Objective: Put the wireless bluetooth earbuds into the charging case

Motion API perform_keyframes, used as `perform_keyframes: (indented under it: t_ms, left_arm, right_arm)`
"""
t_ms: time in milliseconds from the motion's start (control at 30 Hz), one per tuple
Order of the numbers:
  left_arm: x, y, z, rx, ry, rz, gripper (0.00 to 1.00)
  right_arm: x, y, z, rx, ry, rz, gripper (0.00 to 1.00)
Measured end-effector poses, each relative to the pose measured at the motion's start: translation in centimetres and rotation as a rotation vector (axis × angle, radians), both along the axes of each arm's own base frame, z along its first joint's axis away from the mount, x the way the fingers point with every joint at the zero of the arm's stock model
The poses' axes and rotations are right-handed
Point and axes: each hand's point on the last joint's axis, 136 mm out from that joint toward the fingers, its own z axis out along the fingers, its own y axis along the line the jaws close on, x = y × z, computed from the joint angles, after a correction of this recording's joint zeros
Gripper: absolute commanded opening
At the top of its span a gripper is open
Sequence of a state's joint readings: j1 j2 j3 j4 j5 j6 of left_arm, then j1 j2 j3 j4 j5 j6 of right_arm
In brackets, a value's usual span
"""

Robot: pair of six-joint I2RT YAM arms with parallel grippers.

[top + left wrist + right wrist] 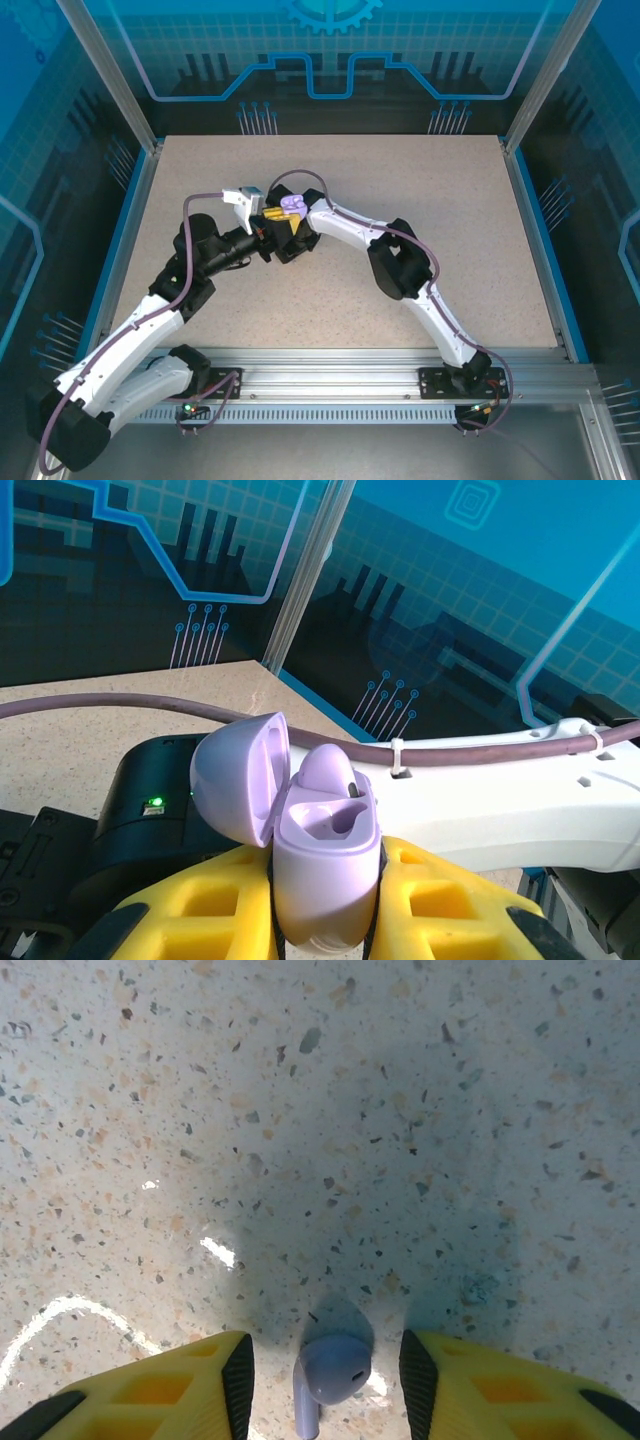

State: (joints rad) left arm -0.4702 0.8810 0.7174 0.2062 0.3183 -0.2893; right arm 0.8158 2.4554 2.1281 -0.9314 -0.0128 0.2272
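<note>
In the left wrist view my left gripper [325, 865] is shut on a lavender charging case [325, 865], held upright between the yellow fingers [190, 910]. Its lid [235, 775] hangs open to the left. One lavender earbud [325, 770] sits in the far slot, and the near slot [335, 820] is empty. In the top view the case [292, 203] is above the middle of the table. Another lavender earbud [335, 1365] lies on the table between the pads of my open right gripper [327, 1355], with a gap on each side and its stem pointing toward the camera.
The speckled table [420, 190] stretches out on all sides of the two arms, which meet near its middle. Blue glass walls [330, 60] close it in at the back and sides. My right arm [500, 790] and its purple cable [120, 708] cross behind the case.
</note>
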Motion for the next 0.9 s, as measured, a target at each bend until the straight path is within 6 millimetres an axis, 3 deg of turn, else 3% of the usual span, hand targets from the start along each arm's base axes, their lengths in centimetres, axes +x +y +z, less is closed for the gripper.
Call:
perform_keyframes:
  t_ms: [433,900]
  left_arm:
    - [-0.15,0.08,0.26,-0.004,-0.007,0.000,0.00]
    - [-0.15,0.08,0.25,-0.004,-0.007,0.000,0.00]
  right_arm:
    - [0.09,-0.23,-0.33,-0.107,-0.064,0.013,0.36]
    - [0.16,-0.34,-0.35,-0.096,-0.064,-0.002,0.26]
